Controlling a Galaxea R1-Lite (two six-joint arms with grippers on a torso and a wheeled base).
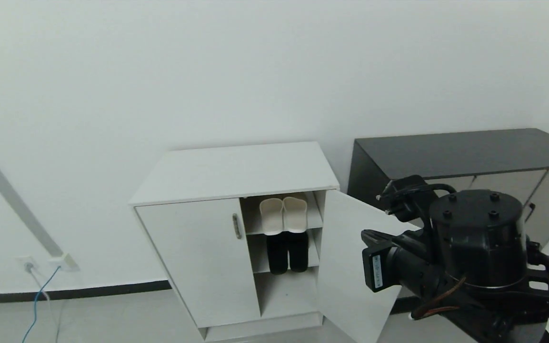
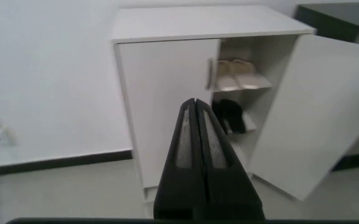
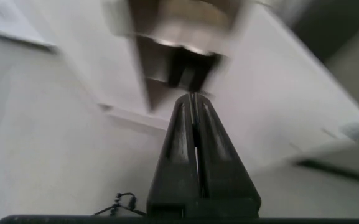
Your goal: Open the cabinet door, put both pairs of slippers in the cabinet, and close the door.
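With the beige slippers (image 1: pixel 284 215) and black slippers (image 1: pixel 287 251) already shelved in the cabinet (image 1: pixel 234 171), my left claw (image 2: pixel 195 103) and right claw (image 3: pixel 193 98) were pinched together, empty, so I judged only pushing the door (image 1: pixel 350 267) closed remained.

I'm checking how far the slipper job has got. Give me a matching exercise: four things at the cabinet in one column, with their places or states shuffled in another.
Things:
1. cream slippers
2. black slippers
3. left cabinet door
4. right cabinet door

Places or states:
A. closed
B. on the middle shelf
C. swung open
D. on the top shelf

Pairs: 1-D, 2-B, 3-A, 4-C.
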